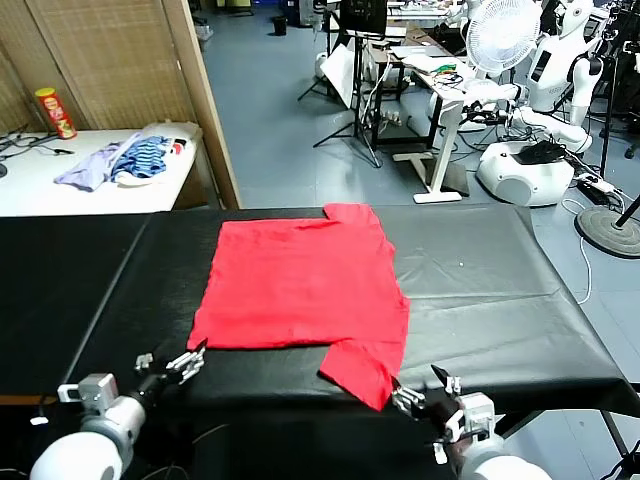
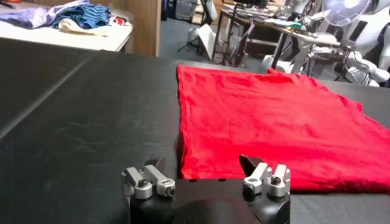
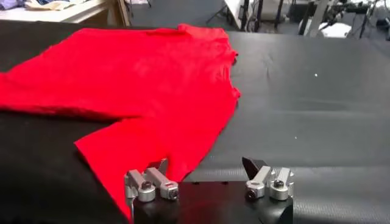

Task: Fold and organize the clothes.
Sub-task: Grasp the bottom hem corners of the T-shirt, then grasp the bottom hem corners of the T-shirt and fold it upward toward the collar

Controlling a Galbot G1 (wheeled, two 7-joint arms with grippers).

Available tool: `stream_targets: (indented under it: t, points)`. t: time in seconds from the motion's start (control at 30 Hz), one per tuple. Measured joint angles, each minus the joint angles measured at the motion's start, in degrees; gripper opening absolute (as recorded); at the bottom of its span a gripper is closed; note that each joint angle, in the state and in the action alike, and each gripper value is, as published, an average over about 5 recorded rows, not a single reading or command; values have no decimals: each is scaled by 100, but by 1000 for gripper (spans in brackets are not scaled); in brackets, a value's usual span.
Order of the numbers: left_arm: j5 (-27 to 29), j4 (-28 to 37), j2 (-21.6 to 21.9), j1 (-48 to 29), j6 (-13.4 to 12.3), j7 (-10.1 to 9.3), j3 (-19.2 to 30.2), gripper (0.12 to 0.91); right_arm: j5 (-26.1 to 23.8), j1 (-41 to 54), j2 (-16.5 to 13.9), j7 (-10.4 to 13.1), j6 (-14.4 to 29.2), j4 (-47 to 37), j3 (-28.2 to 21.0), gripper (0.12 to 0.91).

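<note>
At the near edge of the black desk both hands wait low, holding nothing. The left hand sits toward the near left corner with its fingers spread apart, just short of the red T-shirt's near left corner; in the left wrist view the left hand has the shirt's hem lying just beyond its fingertips, not touching that can be told. The right hand sits at the near edge right of centre, its fingers also apart, just beside the tip of the sleeve that reaches toward the near edge; the right wrist view shows the right hand with that sleeve of the shirt close by one finger. The shirt lies flat, plain side up, in the middle of the desk, its long axis running left to right, one sleeve pointing toward the near edge and the other toward the far edge. Beyond the far left corner a white side table carries a heap of lilac and blue-striped garments.
</note>
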Motion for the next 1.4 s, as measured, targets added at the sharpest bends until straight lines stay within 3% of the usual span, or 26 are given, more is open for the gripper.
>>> stream_targets:
  t: [0.17, 0.3, 0.57, 0.7, 0.97, 1.1, 1.23, 1.4]
  points:
    - [-10, 194, -40, -135, -24, 5, 27, 795, -85, -5, 51, 19, -1, -137, -108, 778]
    - [12, 390, -74, -188, -49, 50, 70, 714, -139, -2, 90, 51, 3, -236, -169, 643]
    - [113, 661, -184, -268, -119, 110, 148, 287, -129, -20, 134, 138, 6, -305, -191, 205]
    - [147, 641, -221, -246, -142, 94, 160, 138, -90, -101, 123, 178, -35, -215, -128, 124]
    - [407, 210, -436, 59, -232, -44, 129, 125, 39, -418, 19, 351, -357, 321, 150, 122]
    - [564, -116, -546, 391, -367, -84, 42, 125, 110, -631, -34, 378, -321, 656, 307, 122]
    - [558, -454, -603, 847, -536, -84, -62, 125, 359, -679, -96, 369, 19, 775, 456, 122]
    - [430, -659, -707, 1031, -781, -125, -63, 125, 734, -393, -232, 228, 775, 593, 586, 122]
